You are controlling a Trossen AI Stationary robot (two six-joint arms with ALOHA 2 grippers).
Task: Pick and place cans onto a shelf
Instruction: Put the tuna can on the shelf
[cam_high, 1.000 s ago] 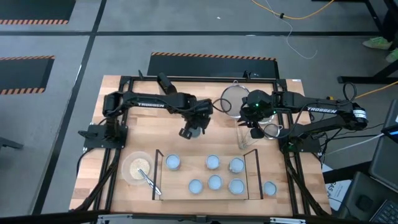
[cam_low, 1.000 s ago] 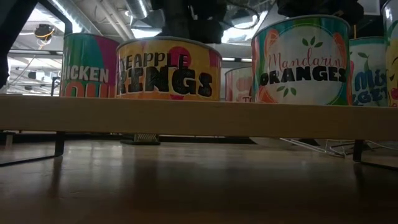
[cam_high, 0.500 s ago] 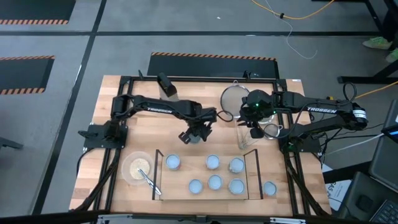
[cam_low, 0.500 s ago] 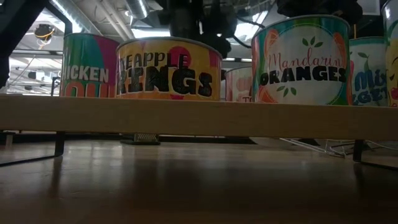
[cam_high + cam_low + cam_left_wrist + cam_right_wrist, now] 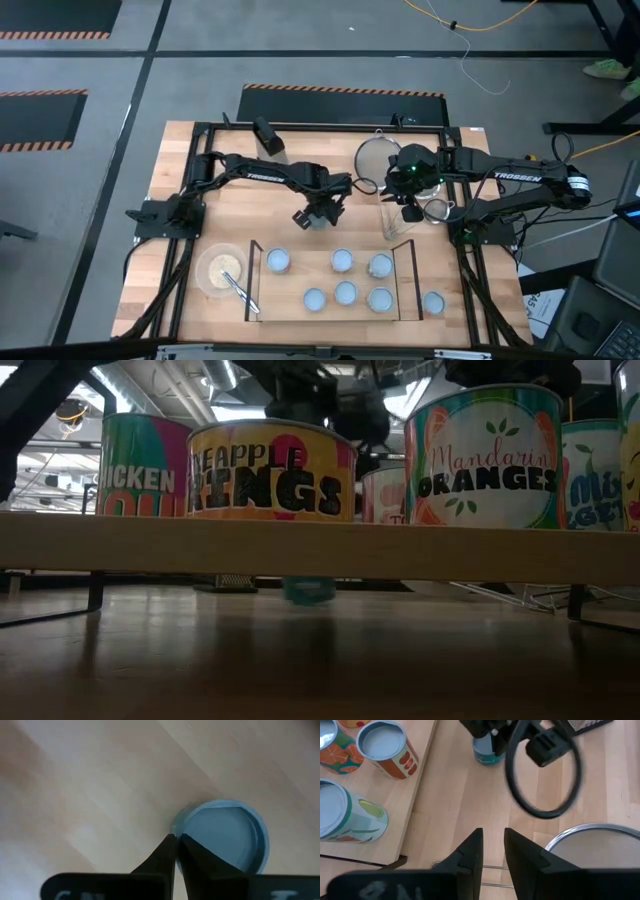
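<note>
My left gripper (image 5: 318, 216) is over the table's middle, just beyond the shelf (image 5: 300, 281), and is shut on a teal can with a pale blue top (image 5: 225, 837). The can also shows in the low view (image 5: 308, 591), below the shelf board (image 5: 320, 548), and in the right wrist view (image 5: 487, 751). Several cans stand upright on the shelf, among them three at its far side (image 5: 278, 262) (image 5: 342, 261). One more can (image 5: 433, 302) stands on the table right of the shelf. My right gripper (image 5: 492, 842) is open and empty over the table's far right (image 5: 406, 200). My left gripper pinches the can's top rim (image 5: 176, 826) at one spot on its edge between its two fingertips (image 5: 169, 844). The fingers come from above, pointing down. The can stays upright below them; whether its base touches the table I cannot tell.
A pale bowl with a utensil (image 5: 222, 268) stands left of the shelf. Two round wire strainers (image 5: 377, 158) (image 5: 436, 210) lie at the far right by my right gripper; one also shows in the right wrist view (image 5: 592, 845). Bare wood lies between the shelf and the far edge.
My left gripper has gone toward the table's right and near edges and down, carrying the can. The can now shows in the low view below the shelf board, where it did not show before.
</note>
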